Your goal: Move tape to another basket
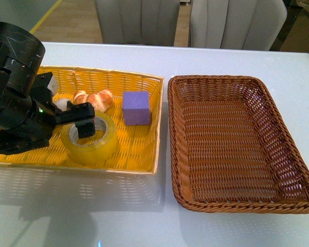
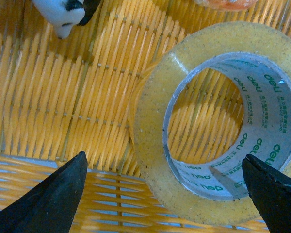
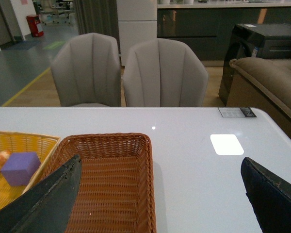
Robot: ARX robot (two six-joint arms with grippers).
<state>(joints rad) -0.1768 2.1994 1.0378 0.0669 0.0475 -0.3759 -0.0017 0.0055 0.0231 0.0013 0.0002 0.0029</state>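
Front view, findings by size. The white table (image 1: 144,216) carries two trays side by side, their rims nearly touching. The basket (image 1: 232,144), dark brown wicker, lies toward the table's right edge. The yellow basket (image 1: 136,141) lies toward the left edge and holds everything else.

The left gripper (image 2: 165,194) hangs low over the yellow basket's front rim, jaws spread wide and holding nothing. The right gripper (image 3: 160,204) is likewise released. It is parked above the table near the brown basket, clear of the work.

The tape (image 1: 100,146) lies flat, core upward, just inside the yellow basket's front rim. The purple cube (image 1: 137,107) sits near it toward the back right. The bread (image 1: 95,99) lies behind it, and a small panda toy (image 2: 63,14) lies off toward the back left. None of them touches the roll.

Assessment: the step in hand is the grasp. In the left wrist view one finger stands outside the roll and the other over its far side. Whether that one sits inside the core or beyond the ring, I cannot tell.

You should settle that alignment before closing. Either span the whole roll squarely or pinch one wall through the core. Descend straight, keep the near finger off the front rim, and close firmly. Lift high enough to clear both rims before crossing right.
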